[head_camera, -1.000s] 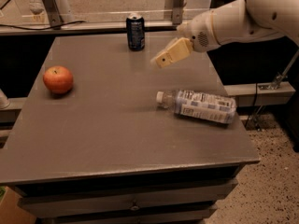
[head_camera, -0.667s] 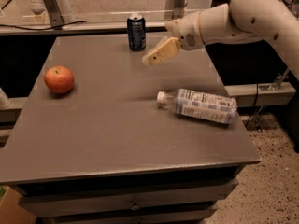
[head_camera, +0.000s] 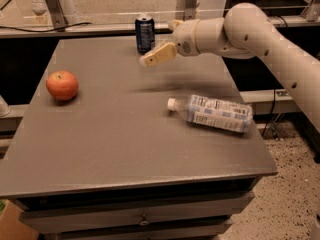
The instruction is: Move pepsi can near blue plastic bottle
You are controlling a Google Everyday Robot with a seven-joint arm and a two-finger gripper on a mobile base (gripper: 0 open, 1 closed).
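Observation:
The pepsi can (head_camera: 145, 33) stands upright at the back edge of the grey table (head_camera: 120, 149), dark blue with a silver top. The blue plastic bottle (head_camera: 215, 113) lies on its side at the right of the table, with its white cap pointing left. My gripper (head_camera: 157, 42) hangs just right of the can, on the arm (head_camera: 250, 31) that reaches in from the right. It is open. One tan finger (head_camera: 158, 55) sits in front of the can and the other shows to the right of it. The gripper holds nothing. The can and the bottle are well apart.
A red apple (head_camera: 62, 85) sits at the left of the table. A rail and metal posts (head_camera: 55, 4) run behind the back edge. The table's right edge is close to the bottle. Drawers are below the front edge.
My gripper has moved left across the back of the table, from well right of the can to right beside it. The can, the bottle and the apple have not moved.

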